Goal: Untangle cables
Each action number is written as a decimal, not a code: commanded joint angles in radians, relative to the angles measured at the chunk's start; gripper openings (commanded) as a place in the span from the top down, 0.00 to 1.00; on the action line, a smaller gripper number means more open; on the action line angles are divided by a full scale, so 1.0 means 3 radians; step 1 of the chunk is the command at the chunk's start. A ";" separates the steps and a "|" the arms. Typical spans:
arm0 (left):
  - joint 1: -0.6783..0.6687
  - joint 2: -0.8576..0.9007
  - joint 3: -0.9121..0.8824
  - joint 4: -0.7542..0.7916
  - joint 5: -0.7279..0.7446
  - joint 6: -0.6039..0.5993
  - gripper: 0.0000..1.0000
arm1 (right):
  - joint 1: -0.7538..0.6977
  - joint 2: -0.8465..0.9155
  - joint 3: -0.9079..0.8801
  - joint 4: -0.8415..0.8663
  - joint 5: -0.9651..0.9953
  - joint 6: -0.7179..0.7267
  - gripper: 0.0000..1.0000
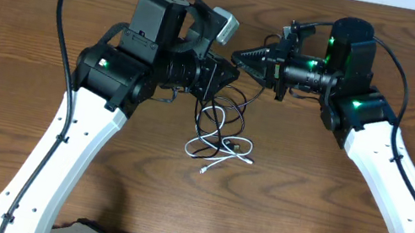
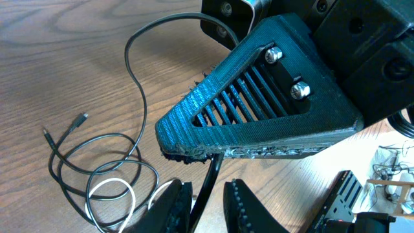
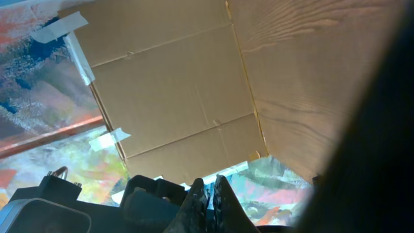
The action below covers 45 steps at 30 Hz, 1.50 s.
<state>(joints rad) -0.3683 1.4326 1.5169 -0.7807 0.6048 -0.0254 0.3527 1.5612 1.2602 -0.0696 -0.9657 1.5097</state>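
Note:
The cables lie in a small loose bundle mid-table: black loops (image 1: 213, 122) with a shorter white cable (image 1: 229, 149) at their front. In the left wrist view the black loops (image 2: 97, 155) and white loop (image 2: 113, 194) lie flat, two small plugs (image 2: 81, 118) at the left. One black strand (image 2: 206, 184) rises between the fingers of my left gripper (image 2: 206, 191), which is open around it. That strand runs up to the tip of my right gripper (image 2: 174, 147), which is shut on it. Both grippers (image 1: 230, 76) (image 1: 238, 55) meet high above the bundle. The right wrist view shows its fingers (image 3: 208, 184) pressed together.
The wooden table (image 1: 319, 213) extends around the bundle. Thick black arm wires (image 1: 71, 15) (image 1: 396, 64) arc over the left arm and over the right arm. A cardboard sheet (image 3: 174, 84) and a painted backdrop fill the right wrist view.

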 commanded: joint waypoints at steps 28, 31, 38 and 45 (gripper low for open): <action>0.0011 -0.0404 -0.0022 0.1272 0.0066 -0.1589 0.93 | -0.0689 -0.0062 0.0004 -0.0821 -0.0064 -0.2860 0.01; 0.0011 -0.0455 -0.0022 0.1631 0.0067 -0.1966 0.92 | -0.0874 -0.0062 0.0004 -0.1170 0.0140 -0.3405 0.01; 0.0011 -0.0512 -0.0022 0.2319 0.0066 -0.2583 0.93 | -0.1143 -0.0061 -0.0003 -0.2270 0.1513 -0.3529 0.01; 0.0011 -0.0511 -0.0022 0.3045 0.0015 -0.2686 0.93 | -0.1088 -0.0061 -0.0141 -0.2473 0.1965 -0.3530 0.01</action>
<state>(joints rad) -0.3683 1.2942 1.5093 0.0616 0.6182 -0.7807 0.0135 1.5574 1.2465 -0.8112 -0.4755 0.4843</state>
